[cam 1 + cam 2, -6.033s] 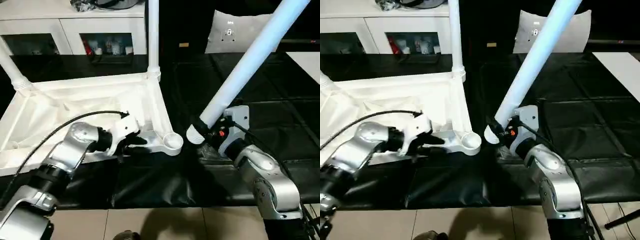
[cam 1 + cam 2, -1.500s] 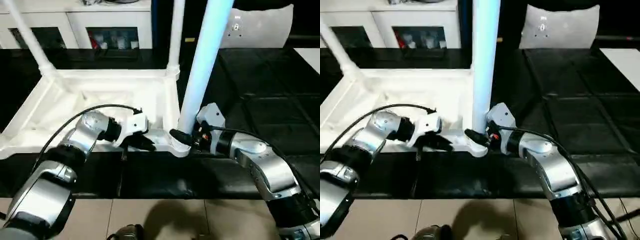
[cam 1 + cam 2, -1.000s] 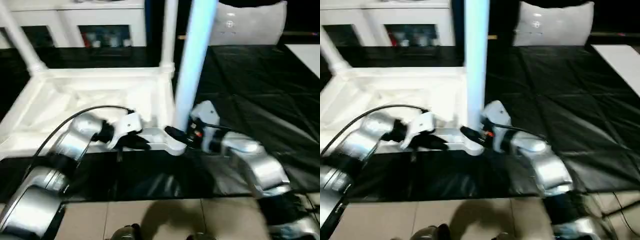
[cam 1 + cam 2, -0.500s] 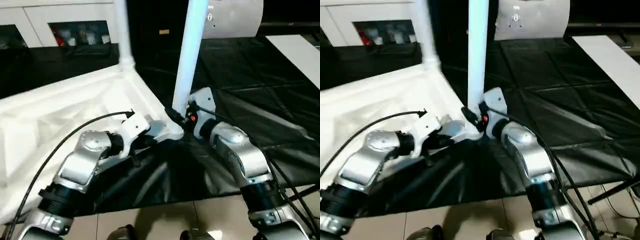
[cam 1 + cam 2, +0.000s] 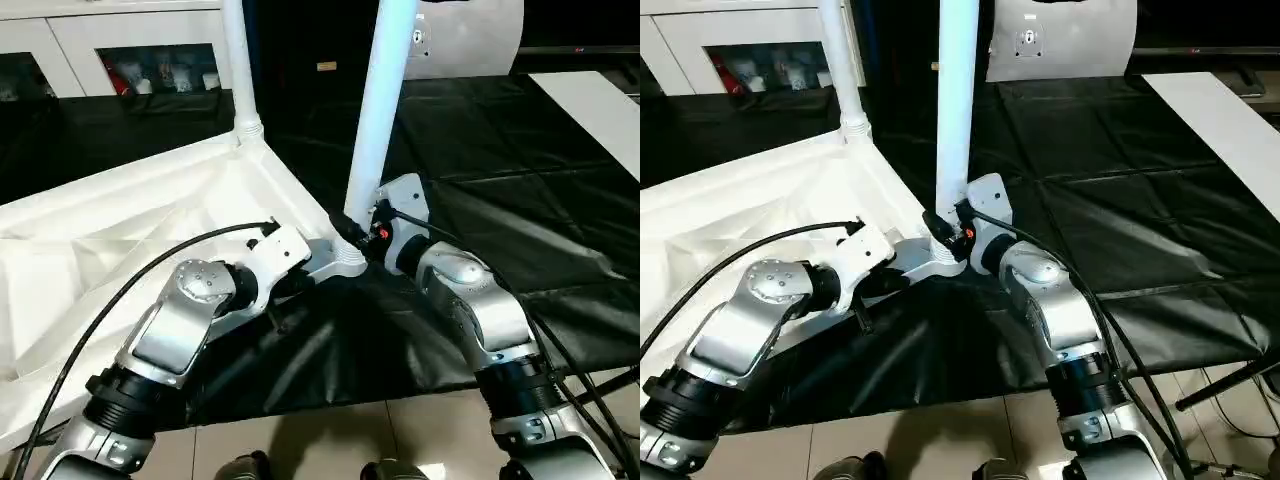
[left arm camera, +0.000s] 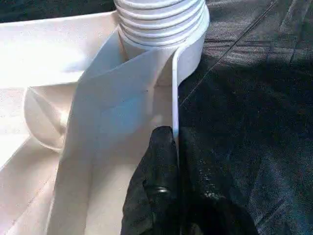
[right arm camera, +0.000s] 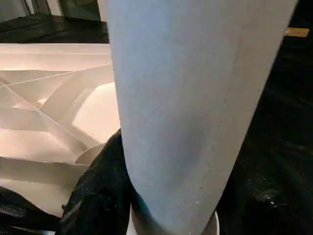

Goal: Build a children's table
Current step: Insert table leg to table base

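Your white plastic top (image 5: 120,230) lies upside down on the black padded surface (image 5: 560,200), with its thin ribs facing up and crossing in slanted lines. It looks smooth and a bit shiny. Your right hand (image 5: 352,232) is closed around the bottom of a long round white leg (image 5: 380,100), which stands almost straight up in the round socket (image 5: 345,262) at the near corner of the top. In the right wrist view the leg (image 7: 190,107) is a smooth fat tube, and a black finger (image 7: 98,196) presses against its side. Your left hand (image 5: 290,285) is closed on the thin side wall of the top, just beside that same socket. In the left wrist view the black fingers (image 6: 156,191) pinch the thin wall edge, and the end of the leg in the socket (image 6: 161,29) has ring-shaped ridges around it. Another leg (image 5: 238,70) already stands up in the far corner of the top. The black surface is soft, with stitched lines and wrinkles. Behind it is a white cabinet (image 5: 110,40) with glass doors. There is a small mark on the pale sheet (image 5: 465,35) at the back, but you cannot read it.
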Available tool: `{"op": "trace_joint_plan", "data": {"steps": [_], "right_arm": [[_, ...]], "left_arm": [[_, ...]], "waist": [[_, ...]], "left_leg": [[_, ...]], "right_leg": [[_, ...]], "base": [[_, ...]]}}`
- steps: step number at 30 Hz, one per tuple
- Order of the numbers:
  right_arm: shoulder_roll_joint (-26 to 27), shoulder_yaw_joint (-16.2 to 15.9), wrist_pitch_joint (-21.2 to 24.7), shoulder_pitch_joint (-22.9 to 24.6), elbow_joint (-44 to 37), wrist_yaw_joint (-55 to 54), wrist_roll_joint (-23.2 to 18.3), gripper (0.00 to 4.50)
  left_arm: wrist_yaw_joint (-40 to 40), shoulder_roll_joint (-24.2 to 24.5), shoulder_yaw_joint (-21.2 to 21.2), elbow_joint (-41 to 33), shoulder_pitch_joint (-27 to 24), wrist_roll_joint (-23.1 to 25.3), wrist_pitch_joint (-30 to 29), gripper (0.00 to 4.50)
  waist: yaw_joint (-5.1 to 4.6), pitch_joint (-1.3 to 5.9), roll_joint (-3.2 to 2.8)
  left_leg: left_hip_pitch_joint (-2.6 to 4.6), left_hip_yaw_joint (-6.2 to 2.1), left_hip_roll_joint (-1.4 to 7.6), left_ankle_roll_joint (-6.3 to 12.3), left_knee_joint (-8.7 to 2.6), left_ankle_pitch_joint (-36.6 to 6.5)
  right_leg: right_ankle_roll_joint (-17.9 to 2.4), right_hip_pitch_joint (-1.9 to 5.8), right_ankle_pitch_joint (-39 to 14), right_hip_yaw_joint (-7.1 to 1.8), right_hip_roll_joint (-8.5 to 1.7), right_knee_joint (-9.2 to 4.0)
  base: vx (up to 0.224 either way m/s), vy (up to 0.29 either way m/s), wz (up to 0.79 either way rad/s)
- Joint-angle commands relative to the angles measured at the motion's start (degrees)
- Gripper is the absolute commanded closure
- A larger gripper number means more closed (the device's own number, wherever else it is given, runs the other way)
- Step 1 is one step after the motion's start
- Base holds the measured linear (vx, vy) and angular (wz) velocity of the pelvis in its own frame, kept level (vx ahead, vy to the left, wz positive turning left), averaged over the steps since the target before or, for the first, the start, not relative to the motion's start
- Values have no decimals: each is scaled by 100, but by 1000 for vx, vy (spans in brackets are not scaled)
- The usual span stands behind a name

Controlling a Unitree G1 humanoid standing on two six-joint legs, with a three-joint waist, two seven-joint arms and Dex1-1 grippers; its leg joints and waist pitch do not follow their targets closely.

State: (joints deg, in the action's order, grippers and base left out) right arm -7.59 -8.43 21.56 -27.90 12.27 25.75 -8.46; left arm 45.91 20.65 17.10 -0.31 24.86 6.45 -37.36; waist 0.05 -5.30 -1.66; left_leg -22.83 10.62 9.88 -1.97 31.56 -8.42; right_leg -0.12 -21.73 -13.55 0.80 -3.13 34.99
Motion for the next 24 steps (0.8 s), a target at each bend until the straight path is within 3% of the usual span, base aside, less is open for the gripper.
{"op": "trace_joint_plan", "data": {"steps": [1, 3, 6, 7, 10, 12, 16, 19, 21, 24], "right_arm": [[-20, -156, 340, 366, 992, 26, 133, 206], [-26, -139, 276, 356, 1028, 19, 147, 189], [-119, -191, 92, 351, 1033, 60, 257, 171], [-129, -135, 153, 366, 983, 165, 153, 149], [-235, -63, 168, 436, 773, 349, 39, 139], [-322, 4, 98, 532, 577, 584, -104, 101], [-577, 111, -288, 721, 222, 922, -223, 89], [-762, 103, -511, 786, 99, 1094, -195, 53], [-1115, 228, -552, 914, -246, 1525, -363, 31], [-1303, 305, -573, 961, -386, 1877, -529, 11]], "left_arm": [[-204, -20, -129, -205, 233, -6, -35, 450], [-211, -18, -165, -192, 261, -55, -28, 450], [-111, 71, -125, -94, 272, -58, 145, 450], [-28, 125, -84, -3, 275, -55, 366, 450], [242, 280, -5, 329, 321, -105, 842, 450], [429, 387, 38, 554, 388, -123, 1123, 450], [797, 581, 116, 926, 532, -166, 1684, 450], [977, 662, 151, 1078, 579, -191, 1883, 450], [1419, 846, 275, 1437, 686, -241, 2394, 450], [1728, 936, 354, 1625, 751, -285, 2811, 450]], "waist": [[26, 287, -97], [30, 304, -77], [49, 318, -80], [54, 328, -82], [66, 337, -82], [83, 362, -71], [158, 370, -65], [180, 360, -73], [209, 368, -84], [222, 386, -91]], "left_leg": [[192, -152, 317, -236, -371, -1759], [196, -144, 314, -216, -347, -1713], [164, -143, 310, -102, -331, -1379], [161, -141, 306, -51, -320, -1327], [165, -135, 296, 32, -303, -1210], [156, -135, 302, 113, -281, -1027], [172, -122, 302, 236, -253, -941], [171, -121, 311, 235, -261, -976], [187, -120, 307, 257, -241, -1004], [172, -117, 311, 382, -219, -767]], "right_leg": [[-1203, 93, -527, -222, -393, -468], [-1282, 96, -514, -224, -402, -478], [-1306, 126, -10, -211, -386, -421], [-1310, 139, 75, -205, -393, -419], [-1326, 153, 213, -200, -389, -405], [-1365, 184, 543, -195, -397, -364], [-1350, 192, 604, -191, -398, -360], [-1392, 180, 488, -182, -409, -363], [-1383, 197, 393, -193, -407, -374], [-1455, 209, 840, -186, -413, -313]], "base": [[0, 0, 0], [0, 0, 0], [0, 0, 0], [0, 0, 0], [0, 0, 0], [0, 0, 0], [0, 0, 0], [0, 0, 0], [0, 0, 0], [0, 0, 0]]}}
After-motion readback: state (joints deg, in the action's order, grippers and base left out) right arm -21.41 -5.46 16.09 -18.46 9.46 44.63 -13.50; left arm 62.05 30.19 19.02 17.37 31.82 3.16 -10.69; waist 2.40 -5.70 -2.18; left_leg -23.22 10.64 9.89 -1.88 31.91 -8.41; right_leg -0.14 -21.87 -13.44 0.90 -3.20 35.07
